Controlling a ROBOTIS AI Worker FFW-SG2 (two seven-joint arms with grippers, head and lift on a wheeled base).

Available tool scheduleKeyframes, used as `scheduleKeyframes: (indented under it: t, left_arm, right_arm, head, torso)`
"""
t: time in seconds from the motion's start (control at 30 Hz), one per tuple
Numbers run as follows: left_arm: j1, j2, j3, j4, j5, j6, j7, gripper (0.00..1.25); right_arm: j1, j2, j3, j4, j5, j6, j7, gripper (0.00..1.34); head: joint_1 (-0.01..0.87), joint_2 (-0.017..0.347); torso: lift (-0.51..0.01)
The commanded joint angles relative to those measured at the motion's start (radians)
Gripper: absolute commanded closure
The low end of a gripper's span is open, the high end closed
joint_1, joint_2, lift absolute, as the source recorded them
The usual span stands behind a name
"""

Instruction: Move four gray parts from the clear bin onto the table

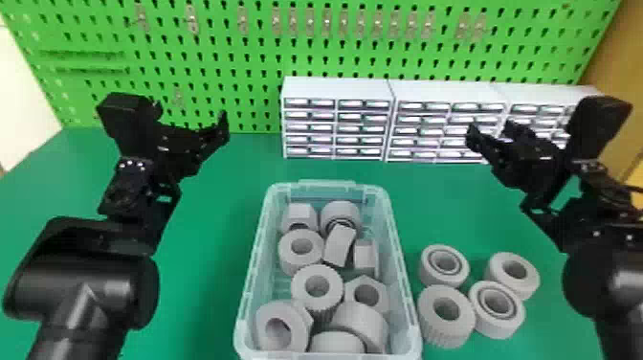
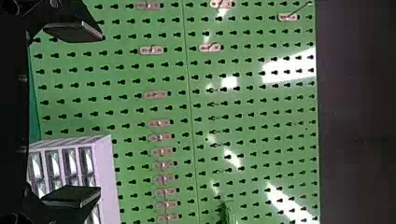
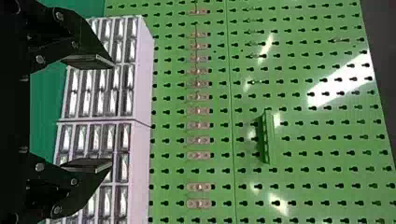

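Near end of the clear bin is cut off by the head view's bottom edge, and the gray parts in it overlap, so the lower ones are partly covered and I can't get a count. Right gripper and right arm hide part of the drawer cabinets; drawer contents too blurred to tell. Pegboard runs off the top edge, its small fittings too fuzzy to make out.

See a green pegboard with small metal hooks, and white drawer cabinets side by side before it.
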Motion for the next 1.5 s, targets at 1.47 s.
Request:
scheduleKeyframes:
  t: [1.47]
  left_arm:
    - [-0.008, 0.010, -0.012, -0.005, -0.017, 0.000, 0.000, 0.13]
  right_arm:
    - [-0.010, 0.001, 0.039, 0.002, 0.016, -0.018, 0.000, 0.51]
  head:
    - [0.678, 0.034]
  torso:
    - [-0.050]
